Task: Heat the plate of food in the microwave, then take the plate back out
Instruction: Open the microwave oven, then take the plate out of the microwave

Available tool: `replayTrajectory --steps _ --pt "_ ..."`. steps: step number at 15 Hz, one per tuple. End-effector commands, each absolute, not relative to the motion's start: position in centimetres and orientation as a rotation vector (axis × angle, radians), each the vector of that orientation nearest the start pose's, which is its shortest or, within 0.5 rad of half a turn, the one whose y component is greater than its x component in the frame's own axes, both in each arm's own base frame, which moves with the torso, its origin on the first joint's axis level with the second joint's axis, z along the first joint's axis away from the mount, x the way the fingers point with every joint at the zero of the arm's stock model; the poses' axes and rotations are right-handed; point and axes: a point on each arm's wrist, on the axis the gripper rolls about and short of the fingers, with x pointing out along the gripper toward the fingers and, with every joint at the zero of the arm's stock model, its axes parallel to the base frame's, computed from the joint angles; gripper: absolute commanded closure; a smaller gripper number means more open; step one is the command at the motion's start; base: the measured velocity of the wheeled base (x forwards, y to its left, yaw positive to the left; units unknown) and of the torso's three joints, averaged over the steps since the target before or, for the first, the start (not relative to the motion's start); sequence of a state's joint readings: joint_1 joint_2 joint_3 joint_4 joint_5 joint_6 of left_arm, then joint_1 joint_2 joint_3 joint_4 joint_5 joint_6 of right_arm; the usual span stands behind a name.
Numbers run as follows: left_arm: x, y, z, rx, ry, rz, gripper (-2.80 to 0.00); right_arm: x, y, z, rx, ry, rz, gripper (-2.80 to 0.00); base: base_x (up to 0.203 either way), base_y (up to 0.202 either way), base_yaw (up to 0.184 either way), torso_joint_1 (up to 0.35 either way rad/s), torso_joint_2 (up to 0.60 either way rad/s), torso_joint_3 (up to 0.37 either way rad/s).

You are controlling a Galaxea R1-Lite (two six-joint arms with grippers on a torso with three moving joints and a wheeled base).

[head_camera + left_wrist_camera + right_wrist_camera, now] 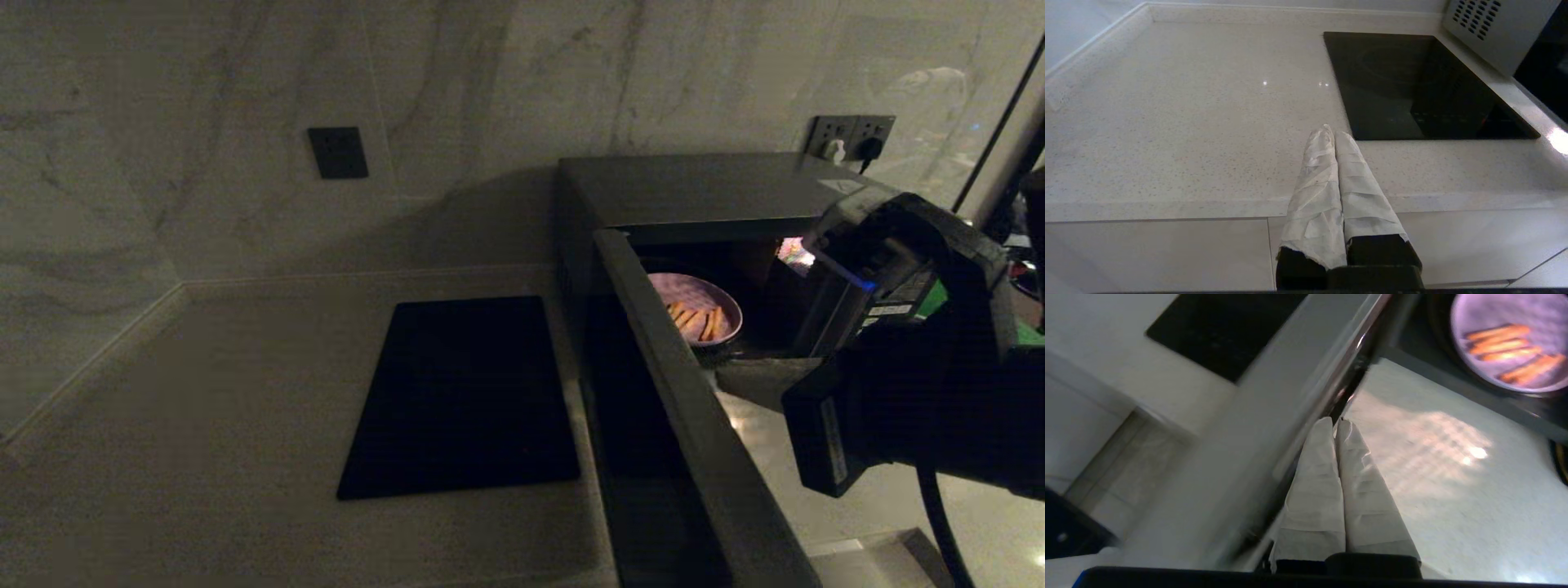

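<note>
The plate of food [695, 309] sits inside the microwave [702, 192], whose door [694, 408] stands open, and the right gripper [1336, 421], fingers pressed together and empty, is beside the door edge, probably to push it.

Head view: right arm's dark wrist housing covers the microwave [702, 192] on its right side, button panel hidden. Open door [694, 425] runs off the bottom edge; it also hides the near-left rim of the plate of food [698, 306]. Right gripper's tips not visible here (lost behind the arm's bulk).

Right wrist view: door edge [1274, 428] smeared by blur, trim detail unreadable. Plate cut by the top and right edges; sticks on it blurred, count unsure. Black slab [1224, 330] cut off at the top.

Left wrist view: microwave's vented corner [1494, 28] only, rest out of frame.
</note>
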State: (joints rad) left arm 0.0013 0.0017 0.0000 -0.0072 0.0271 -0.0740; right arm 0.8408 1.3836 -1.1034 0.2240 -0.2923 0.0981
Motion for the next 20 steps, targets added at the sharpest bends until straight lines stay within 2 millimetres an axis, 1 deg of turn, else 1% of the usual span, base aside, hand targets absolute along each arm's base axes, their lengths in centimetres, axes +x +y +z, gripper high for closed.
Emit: replayTrajectory --steps 1,6,12,15,16,18,20 --pt "-2.3 0.1 7.6 -0.075 -0.007 0.029 0.00 15.4 17.3 26.5 -0.199 0.471 0.538 0.00 0.000 0.000 0.000 0.000 0.00 0.000" --pt "-2.3 0.1 7.6 -0.075 -0.007 0.029 0.00 15.6 17.4 26.5 -0.196 0.464 0.538 0.00 0.000 0.000 0.000 0.000 0.00 0.000" --pt "-2.3 0.1 7.6 -0.075 -0.007 0.028 0.00 15.5 17.2 25.7 -0.210 0.486 0.532 0.00 0.000 0.000 0.000 0.000 0.00 0.000" --pt "-2.3 0.1 7.6 -0.075 -0.007 0.029 0.00 15.5 17.2 25.7 -0.145 0.498 0.508 0.00 0.000 0.000 0.000 0.000 0.00 0.000" --pt "-2.3 0.1 7.6 -0.075 -0.007 0.029 0.00 15.7 17.0 25.7 -0.131 0.500 0.496 0.00 0.000 0.000 0.000 0.000 0.00 0.000" --pt "-2.3 0.1 7.6 -0.075 -0.007 0.030 0.00 16.2 16.0 26.2 -0.075 0.491 0.442 0.00 0.000 0.000 0.000 0.000 0.00 0.000" --pt "-2.3 0.1 7.6 -0.075 -0.007 0.027 0.00 17.3 14.0 26.8 -0.021 0.475 0.334 0.00 0.000 0.000 0.000 0.000 0.00 0.000"
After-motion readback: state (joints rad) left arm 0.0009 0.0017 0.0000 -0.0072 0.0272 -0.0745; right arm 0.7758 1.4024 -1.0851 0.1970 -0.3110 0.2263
